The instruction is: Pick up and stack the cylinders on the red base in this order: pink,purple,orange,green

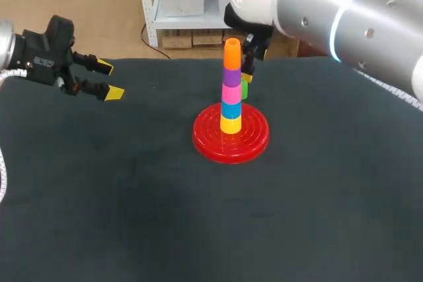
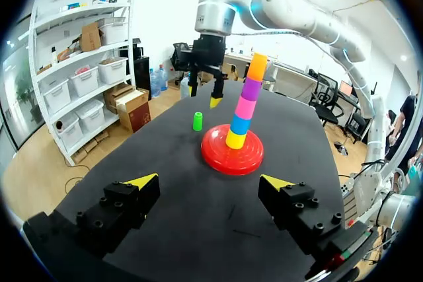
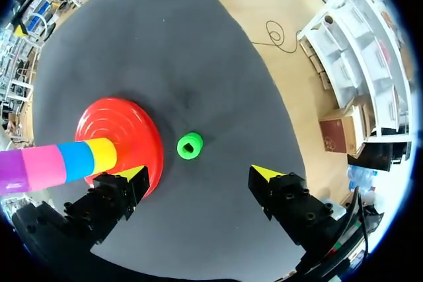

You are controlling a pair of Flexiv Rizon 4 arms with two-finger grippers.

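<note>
On the red base [image 1: 254, 138] stands a column of cylinders: yellow, blue, pink [image 1: 231, 92], purple [image 1: 231, 76] and orange [image 1: 232, 54] on top. The green cylinder [image 1: 245, 88] stands upright on the black table just behind the base, mostly hidden by the column in the head view. It shows fully as the green cylinder [image 2: 197, 121] and from above as the green cylinder [image 3: 190, 145]. My right gripper [image 3: 198, 173] hangs open directly over it, its fingers apart on either side and clear of it. My left gripper [image 1: 106, 78] is open and empty, high at the table's left.
The black table [image 1: 132, 203] bears nothing else. The tall column [image 2: 246, 100] rises close beside my right gripper [image 2: 203, 97], between it and the table's front.
</note>
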